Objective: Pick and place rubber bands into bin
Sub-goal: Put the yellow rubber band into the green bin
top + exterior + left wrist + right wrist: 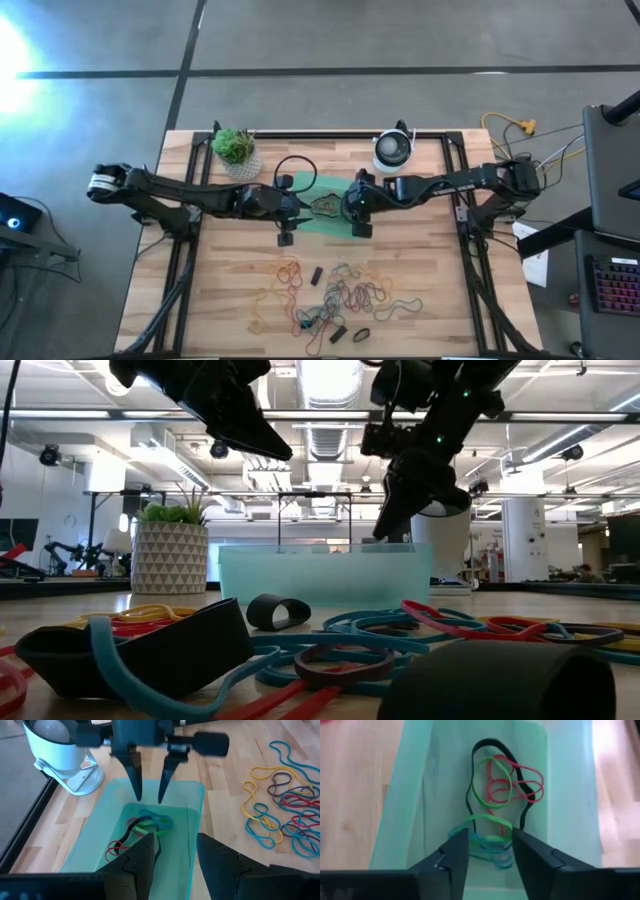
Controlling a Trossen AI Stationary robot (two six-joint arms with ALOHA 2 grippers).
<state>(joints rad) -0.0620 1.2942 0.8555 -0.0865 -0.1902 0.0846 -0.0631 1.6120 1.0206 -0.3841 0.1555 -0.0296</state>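
Observation:
The green tray [322, 224] sits at mid table. Several bands, black, green, red and blue [495, 790], lie on its floor [145, 827]. Many more loose bands [335, 295] are spread on the wood nearer the table's near edge [420, 630] [280, 805]. My right gripper [490, 845] hangs open over the tray's right part [350, 205], fingertips pointing down just above the blue band [149, 795]. My left gripper [175, 845] is open at the tray's left side [298, 207], raised well above it [270, 445].
A potted plant [237, 150] and a round white device [393, 150] stand behind the tray. Short wide black bands [278, 610] lie among the loose ones. A metal frame rims the table.

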